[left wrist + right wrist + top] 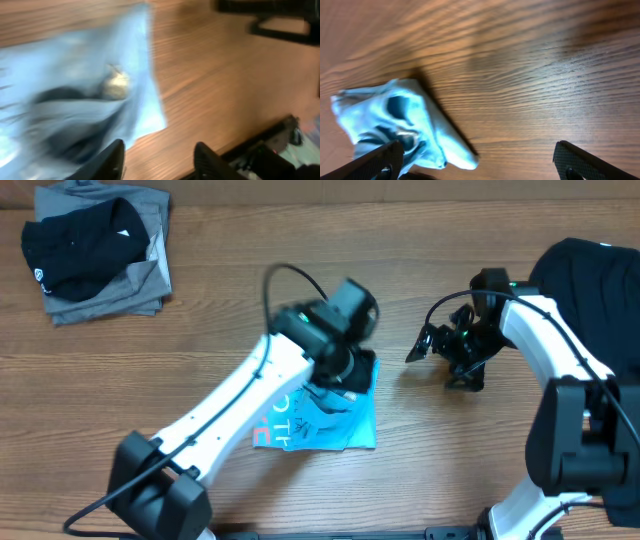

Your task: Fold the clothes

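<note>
Light-blue T-shirt (325, 420) lies folded small mid-table (200, 330), left pincer (159, 147) open just over it, right pincer (477, 150) open and empty nearby; black T-shirt (590, 270) at right apparently awaits folding.

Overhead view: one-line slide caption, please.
Left gripper open at the folded light-blue T-shirt, right gripper open beside it; clothes stack top-left, black T-shirt at right edge.

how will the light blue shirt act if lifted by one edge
Probably floppy: the light blue shirt lies crumpled in soft folds, so it would likely sag and unfold. Pushed, it would probably bunch on the wooden table rather than slide.
</note>
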Motion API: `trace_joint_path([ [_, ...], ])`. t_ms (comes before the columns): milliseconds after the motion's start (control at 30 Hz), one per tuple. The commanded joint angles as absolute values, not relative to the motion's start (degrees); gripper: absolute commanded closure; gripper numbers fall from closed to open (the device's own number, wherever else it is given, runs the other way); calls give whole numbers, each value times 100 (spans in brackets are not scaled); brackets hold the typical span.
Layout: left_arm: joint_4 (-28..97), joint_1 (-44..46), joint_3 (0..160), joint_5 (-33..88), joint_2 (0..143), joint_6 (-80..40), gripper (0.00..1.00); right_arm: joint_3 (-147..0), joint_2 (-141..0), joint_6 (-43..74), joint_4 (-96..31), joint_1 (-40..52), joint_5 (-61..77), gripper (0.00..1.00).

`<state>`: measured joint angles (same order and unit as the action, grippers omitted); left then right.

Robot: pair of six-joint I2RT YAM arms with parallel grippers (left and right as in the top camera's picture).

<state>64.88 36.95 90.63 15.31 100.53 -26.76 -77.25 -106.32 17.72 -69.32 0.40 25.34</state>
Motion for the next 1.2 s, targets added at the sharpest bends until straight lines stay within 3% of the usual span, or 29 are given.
trace_joint_path([
  [0,7148,3173,9819,502,9872,-2574,42,-8001,-10086,1669,-6997,14,2694,0],
  [67,7684,2779,10086,-64,9867,-2589,32,-8001,-9896,1750,-7126,47,2775,1],
  [133,8001,2394,10127,-475,9865,-2847,7,-8001,-9760,1774,-7277,202,2773,4],
  [167,8110,2209,10125,-567,9865,-2956,0,-8001,-9714,1774,-7325,309,2770,4],
  [400,8464,926,9955,-598,9878,-3006,0,-7994,-9644,1855,-7076,1865,2727,5],
  [633,8676,458,9701,-596,9878,-3004,0,-7994,-9690,2449,-6278,3459,1835,2],
  [1167,8477,456,9303,-311,9878,-3002,0,-7988,-10488,2532,-5730,4294,2064,20],
])
